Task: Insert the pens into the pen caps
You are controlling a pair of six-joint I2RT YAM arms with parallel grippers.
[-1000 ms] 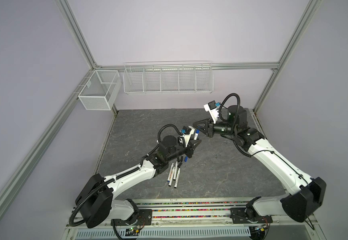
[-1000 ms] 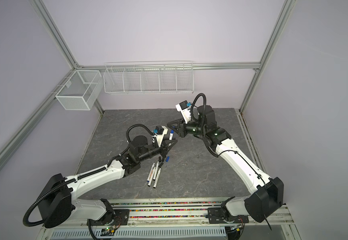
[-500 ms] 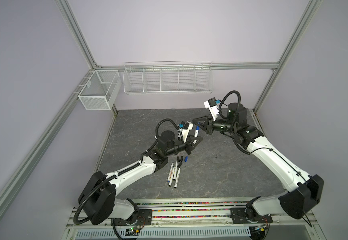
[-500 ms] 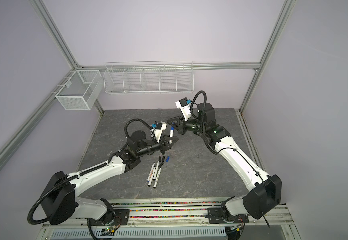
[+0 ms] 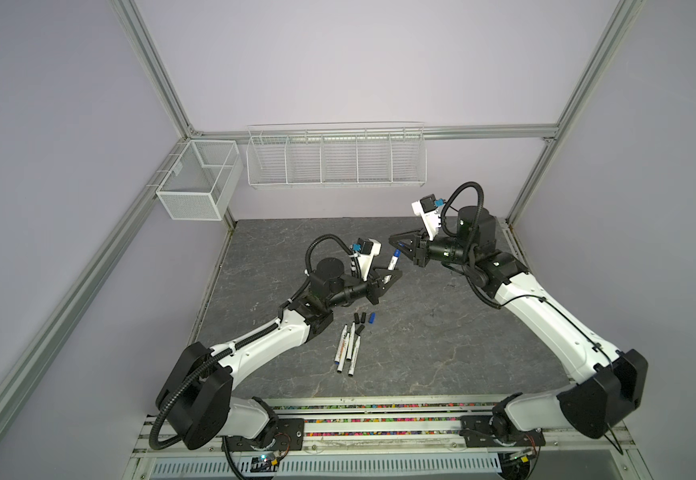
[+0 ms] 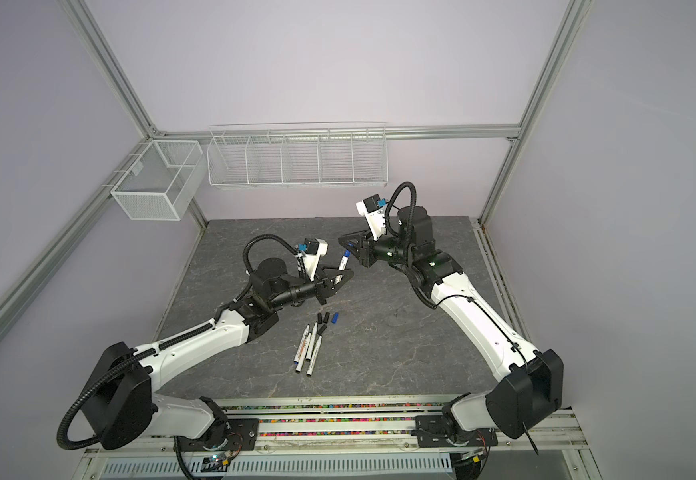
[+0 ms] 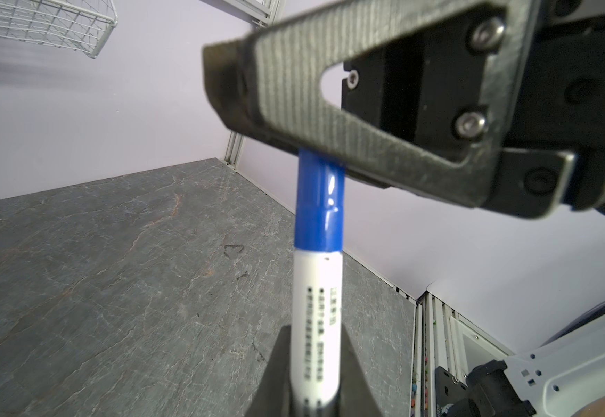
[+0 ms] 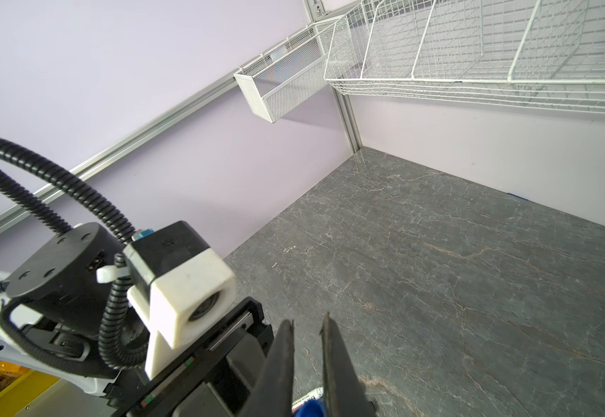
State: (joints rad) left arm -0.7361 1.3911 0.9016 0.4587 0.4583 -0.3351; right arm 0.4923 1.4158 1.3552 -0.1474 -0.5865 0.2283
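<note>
1. As the two arms meet above the tabletop [image 5: 441, 332], the left end effector [image 7: 315, 391] is pinched narrow on the white barrel of a pen [image 7: 317, 307], holding it close to upright with a slight tilt.
2. Up top, the right end effector [image 5: 394, 242] is just as narrow. It grips the blue cap [image 7: 319, 202] on the pen's upper end, a little back from its fingertips rather than right at them. In the right wrist view the blue shows low between its jaws.
3. Cap and barrel meet with no visible gap in the left wrist view, so I'd call the push-on nearly done. Whether it has snapped fully home, I cannot tell.
4. Further out, down on the tabletop, the other pens [image 5: 348, 347] lie bunched together. The loose caps [image 5: 362, 321], black ones and one blue, sit just beyond their ends, so those look still to be done.
5. Trouble to watch for:
   - If the two end effectors press off-axis, the cap could jam crooked.
   - The same off-axis push could make the pen skid through the left grip.
   - Letting go of a half-seated cap would drop it.
6. Compared with a second ago, the joined pen and cap sit higher and slightly farther back, both arms having lifted together. Neither grip has changed, and the pile below lies as it did.
</note>
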